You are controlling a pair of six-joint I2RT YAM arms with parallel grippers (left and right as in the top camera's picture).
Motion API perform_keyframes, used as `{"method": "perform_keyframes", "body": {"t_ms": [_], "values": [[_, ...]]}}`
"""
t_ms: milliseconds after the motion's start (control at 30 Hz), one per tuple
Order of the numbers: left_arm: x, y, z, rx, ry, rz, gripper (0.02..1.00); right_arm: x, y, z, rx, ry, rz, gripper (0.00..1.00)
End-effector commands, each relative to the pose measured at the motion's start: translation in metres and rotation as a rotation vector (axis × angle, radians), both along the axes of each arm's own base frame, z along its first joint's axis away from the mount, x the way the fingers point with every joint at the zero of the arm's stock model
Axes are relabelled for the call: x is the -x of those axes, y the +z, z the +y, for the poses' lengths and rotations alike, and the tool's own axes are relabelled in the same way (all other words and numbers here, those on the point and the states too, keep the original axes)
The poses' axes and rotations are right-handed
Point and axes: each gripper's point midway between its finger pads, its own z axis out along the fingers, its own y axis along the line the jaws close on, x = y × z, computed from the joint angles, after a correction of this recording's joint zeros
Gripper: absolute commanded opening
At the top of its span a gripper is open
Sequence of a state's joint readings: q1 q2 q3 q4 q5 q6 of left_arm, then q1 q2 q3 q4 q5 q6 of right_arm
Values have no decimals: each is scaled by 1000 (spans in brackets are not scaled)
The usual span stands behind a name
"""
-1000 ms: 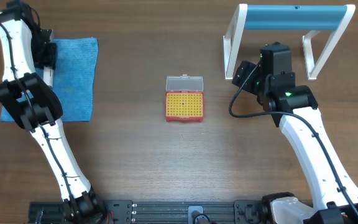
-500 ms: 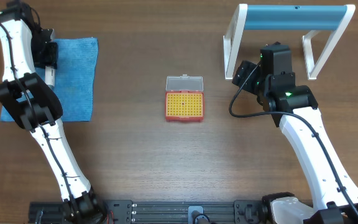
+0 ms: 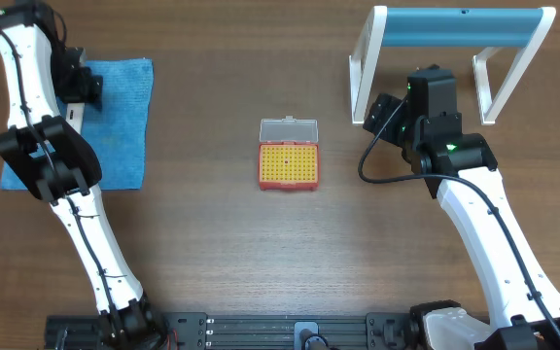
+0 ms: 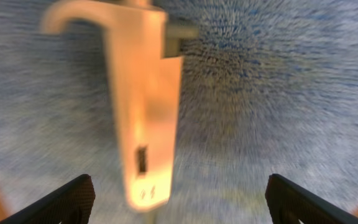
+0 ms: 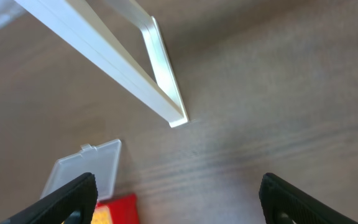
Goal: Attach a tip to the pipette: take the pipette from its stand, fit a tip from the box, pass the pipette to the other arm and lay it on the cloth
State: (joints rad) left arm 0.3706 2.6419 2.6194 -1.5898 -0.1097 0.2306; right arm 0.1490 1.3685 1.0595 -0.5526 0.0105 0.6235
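Left pincer (image 4: 178,193) hangs low over the blue cloth (image 4: 278,93), its two dark fingers spread wide at the lower corners of its wrist view and touching nothing. Just past them the white pipette (image 4: 145,118) lies flat on the cloth, running from the lower middle up to a hooked end at the upper left. The view is smeared, so its lower end is hard to make out, and whether a tip sits on it cannot be told.

Right pincer (image 5: 176,193) is likewise spread wide and holds nothing, hovering over bare tabletop (image 5: 278,112). At the lower left of its wrist view the tip box (image 5: 115,210) is cut off by the frame edge, showing a corner of its red base and its clear lid (image 5: 82,173) folded back. Farther off, a white leg of the stand (image 5: 157,74) slants down from the upper left.

From above, the box sits at the centre of the frame, its lid open toward the top and a full-looking grid of yellow tips (image 3: 289,163) inside the red base. The cloth lies at the upper left, where the left arm (image 3: 42,156) hides most of the pipette, leaving a short white strip.
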Motion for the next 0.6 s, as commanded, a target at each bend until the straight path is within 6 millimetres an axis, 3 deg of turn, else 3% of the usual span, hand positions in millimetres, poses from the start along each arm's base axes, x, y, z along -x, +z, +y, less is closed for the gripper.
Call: {"method": "perform_keyframes", "body": {"t_ms": [33, 100, 200, 233, 367, 433, 500, 600], "values": [[-3, 133, -4, -90, 61, -263, 895, -12, 45, -17, 40, -59, -160, 849], [5, 185, -8, -121, 79, -378, 895, -7, 66, -35, 95, -124, -220, 851], [24, 248, -20, -135, 75, -522, 893, 6, 98, -61, 197, -216, -309, 849], [35, 280, -34, -113, 61, -607, 895, 13, 111, -69, 220, -256, -344, 849], [76, 351, -72, -42, 38, -800, 893, 42, 139, -89, 301, -320, -397, 851], [104, 373, -89, -25, 22, -847, 893, 57, 142, -93, 368, -282, -378, 851], [137, 381, -105, -9, 13, -861, 893, 74, 140, -97, 413, -264, -344, 851], [189, 370, -129, 26, 12, -827, 893, 93, 140, -100, 460, -226, -326, 851]]}}
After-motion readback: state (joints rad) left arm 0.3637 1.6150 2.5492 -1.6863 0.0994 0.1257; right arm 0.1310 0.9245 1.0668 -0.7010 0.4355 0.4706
